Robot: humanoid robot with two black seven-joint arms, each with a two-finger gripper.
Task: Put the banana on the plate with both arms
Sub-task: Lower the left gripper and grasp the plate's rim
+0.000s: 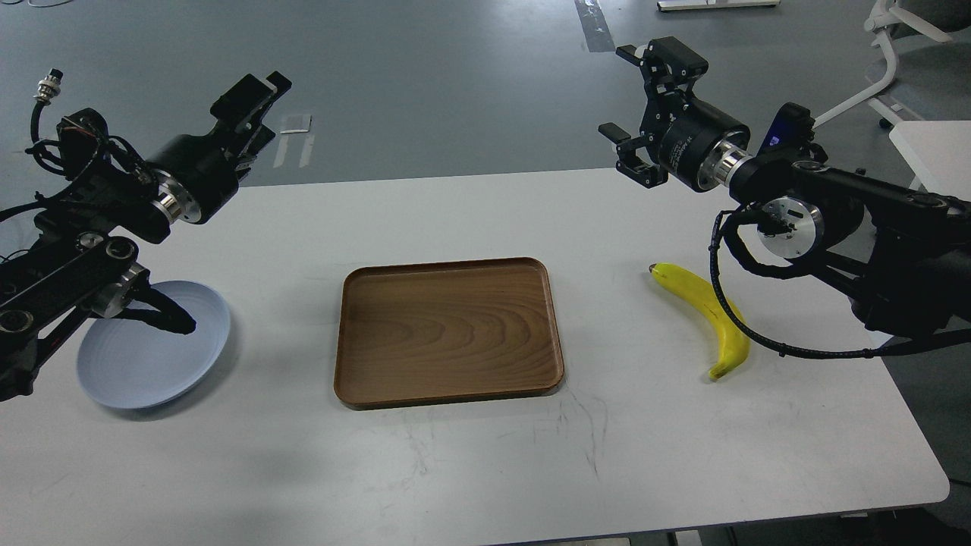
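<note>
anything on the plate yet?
No banana on it. The plate shows bare pale blue surface; the left arm and its cable cross over its upper left part, hiding that bit. The banana lies on the table, right of the tray.

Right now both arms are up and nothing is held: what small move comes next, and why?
Probably lower the left gripper toward the plate. Its jaws look open and empty, raised above the table's far edge, and the banana lies on the table on the other side, below the right arm. The plate sits far left under the left arm, with the tray between, so the plate may have to come closer first.
</note>
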